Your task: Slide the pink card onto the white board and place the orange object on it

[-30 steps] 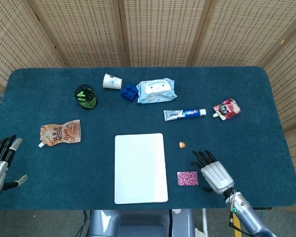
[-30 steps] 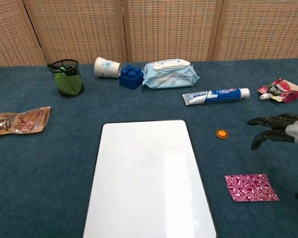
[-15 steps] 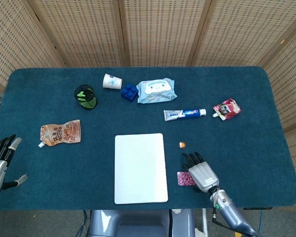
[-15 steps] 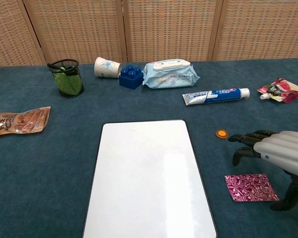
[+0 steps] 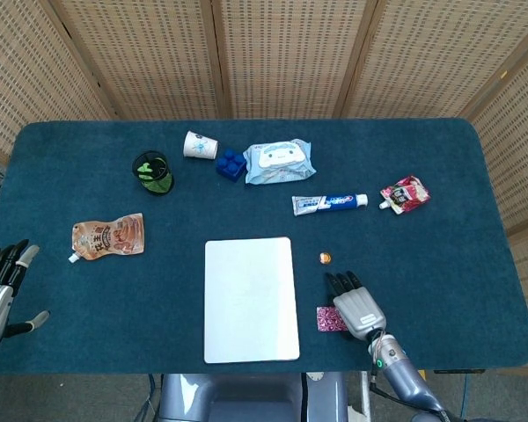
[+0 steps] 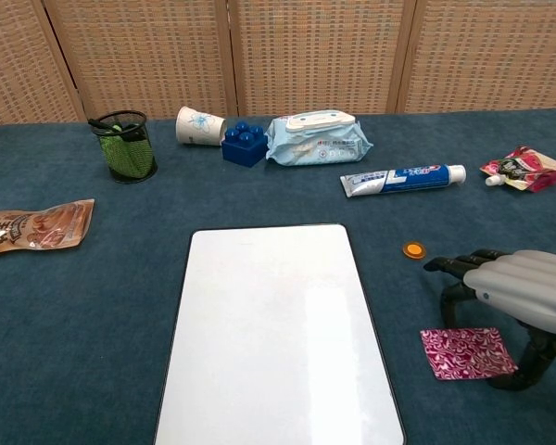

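Observation:
The pink patterned card [image 6: 465,352] lies flat on the blue cloth, right of the white board [image 6: 276,334]. In the head view my right hand [image 5: 356,303] covers the right part of the pink card [image 5: 327,319]. My right hand [image 6: 514,287] arches over the card with fingers apart and bent down, fingertips at the card's far left corner, thumb by its right edge; I cannot tell whether they touch it. The small orange object [image 6: 413,249] sits just beyond the fingertips, also seen as the orange object [image 5: 326,258]. The white board [image 5: 251,299] is bare. My left hand [image 5: 0,286] rests open at the far left edge.
A toothpaste tube [image 6: 403,178] and a red snack pouch [image 6: 522,169] lie beyond the right hand. At the back are a wipes pack [image 6: 317,136], a blue brick [image 6: 246,144], a tipped paper cup [image 6: 199,125] and a mesh pen holder [image 6: 125,146]. A brown pouch [image 6: 35,225] lies at left.
My right hand has moved left and lowered over the pink card, now covering its right side in the head view. The card, orange object and left hand have not moved.

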You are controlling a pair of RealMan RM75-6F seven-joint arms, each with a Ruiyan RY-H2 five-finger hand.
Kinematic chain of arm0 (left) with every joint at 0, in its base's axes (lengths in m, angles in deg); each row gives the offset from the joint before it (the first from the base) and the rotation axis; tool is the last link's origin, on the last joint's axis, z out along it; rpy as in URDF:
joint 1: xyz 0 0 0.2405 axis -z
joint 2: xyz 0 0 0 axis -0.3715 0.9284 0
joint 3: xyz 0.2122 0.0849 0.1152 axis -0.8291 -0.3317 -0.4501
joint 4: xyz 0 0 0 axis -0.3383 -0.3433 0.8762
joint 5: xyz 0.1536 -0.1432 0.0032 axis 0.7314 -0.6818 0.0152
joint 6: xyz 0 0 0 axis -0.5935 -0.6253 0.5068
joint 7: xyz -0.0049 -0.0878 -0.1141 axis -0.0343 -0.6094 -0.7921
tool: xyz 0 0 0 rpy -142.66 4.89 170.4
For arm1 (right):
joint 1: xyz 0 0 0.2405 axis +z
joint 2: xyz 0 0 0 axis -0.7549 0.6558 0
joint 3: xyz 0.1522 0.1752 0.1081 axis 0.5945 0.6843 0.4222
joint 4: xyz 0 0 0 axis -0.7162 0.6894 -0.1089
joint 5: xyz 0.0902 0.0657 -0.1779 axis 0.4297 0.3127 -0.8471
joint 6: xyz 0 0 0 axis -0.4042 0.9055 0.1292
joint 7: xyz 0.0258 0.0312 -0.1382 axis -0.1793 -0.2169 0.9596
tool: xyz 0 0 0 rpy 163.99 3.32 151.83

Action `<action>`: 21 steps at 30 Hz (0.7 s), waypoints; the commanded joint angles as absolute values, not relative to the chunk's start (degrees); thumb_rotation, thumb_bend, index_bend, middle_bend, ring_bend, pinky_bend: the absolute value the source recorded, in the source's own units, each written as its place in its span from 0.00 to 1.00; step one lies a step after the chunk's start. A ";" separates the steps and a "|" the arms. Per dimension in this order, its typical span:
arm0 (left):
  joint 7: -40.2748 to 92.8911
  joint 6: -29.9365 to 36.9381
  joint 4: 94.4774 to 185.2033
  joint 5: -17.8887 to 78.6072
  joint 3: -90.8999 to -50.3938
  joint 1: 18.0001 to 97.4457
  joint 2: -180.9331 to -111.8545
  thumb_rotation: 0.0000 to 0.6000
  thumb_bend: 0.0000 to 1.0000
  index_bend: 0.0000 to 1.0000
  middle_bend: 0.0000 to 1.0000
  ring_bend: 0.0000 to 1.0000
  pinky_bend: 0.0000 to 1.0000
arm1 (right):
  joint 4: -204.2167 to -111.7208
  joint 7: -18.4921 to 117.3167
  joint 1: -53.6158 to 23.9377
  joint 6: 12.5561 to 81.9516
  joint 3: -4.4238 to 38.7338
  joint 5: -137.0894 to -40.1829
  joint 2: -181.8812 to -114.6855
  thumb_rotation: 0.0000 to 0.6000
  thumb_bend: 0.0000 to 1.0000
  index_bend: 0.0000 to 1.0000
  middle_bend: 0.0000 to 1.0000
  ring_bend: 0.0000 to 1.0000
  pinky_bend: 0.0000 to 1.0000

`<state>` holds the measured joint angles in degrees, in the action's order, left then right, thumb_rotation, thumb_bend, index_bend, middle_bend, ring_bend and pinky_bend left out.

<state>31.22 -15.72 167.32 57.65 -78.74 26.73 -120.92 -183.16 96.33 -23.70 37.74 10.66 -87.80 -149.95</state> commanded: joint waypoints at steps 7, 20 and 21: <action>31.18 -15.84 167.37 57.60 -78.77 26.68 -120.86 1.00 0.00 0.00 0.00 0.00 0.00 | -185.80 96.23 -22.36 38.77 10.11 -86.68 -149.14 1.00 0.26 0.48 0.00 0.00 0.00; 30.22 -14.78 167.28 56.19 -78.33 27.17 -120.57 1.00 0.00 0.00 0.00 0.00 0.00 | -195.14 101.44 -13.79 39.58 17.30 -78.70 -148.86 1.00 0.26 0.48 0.00 0.00 0.00; 30.05 -14.61 167.24 55.98 -78.25 27.25 -120.52 1.00 0.00 0.00 0.00 0.00 0.00 | -195.44 102.62 -12.64 39.76 17.99 -77.08 -149.45 1.00 0.26 0.48 0.00 0.00 0.00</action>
<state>30.19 -14.74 167.27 56.12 -78.34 27.17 -120.57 -193.99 99.76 -15.41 39.43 16.01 -80.45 -148.39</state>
